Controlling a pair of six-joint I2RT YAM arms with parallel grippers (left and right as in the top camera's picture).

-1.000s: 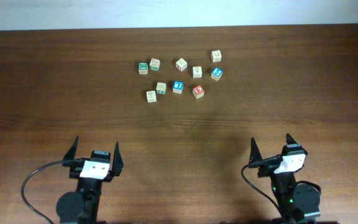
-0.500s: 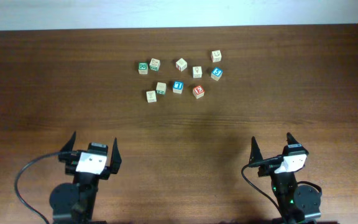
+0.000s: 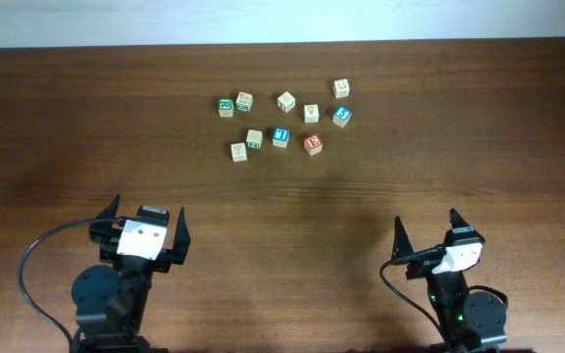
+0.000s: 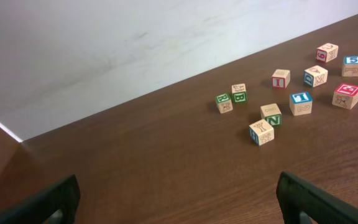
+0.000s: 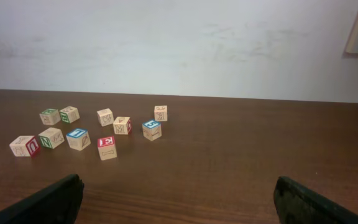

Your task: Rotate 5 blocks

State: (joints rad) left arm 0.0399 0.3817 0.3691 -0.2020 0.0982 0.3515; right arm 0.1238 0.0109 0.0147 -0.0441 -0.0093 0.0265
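- The left tool (image 3: 149, 204) was released, its jaws spread wide with nothing between them, over the near part of the desk (image 3: 57, 118).
- The right tool (image 3: 427, 218) was also released and empty, on the near part of the desk at the other side.
- Well ahead of both tools, toward the far side of the desk and roughly between the two, the blocks (image 4: 301, 102) lay in a loose cluster, none touching a tool.
- Closest to the left tool was the plain tan block (image 3: 239, 151), with the green-marked block (image 3: 254, 139) just beside it.
- To the right of those lay the nearer blue block (image 3: 281, 136), then the red block (image 3: 313, 143), each apart from its neighbour.
- The other blue block (image 3: 341, 116) lay beyond the red one, more on the right tool's side.
- A green-faced cube (image 3: 226, 106) sat at the cluster's far-left corner.
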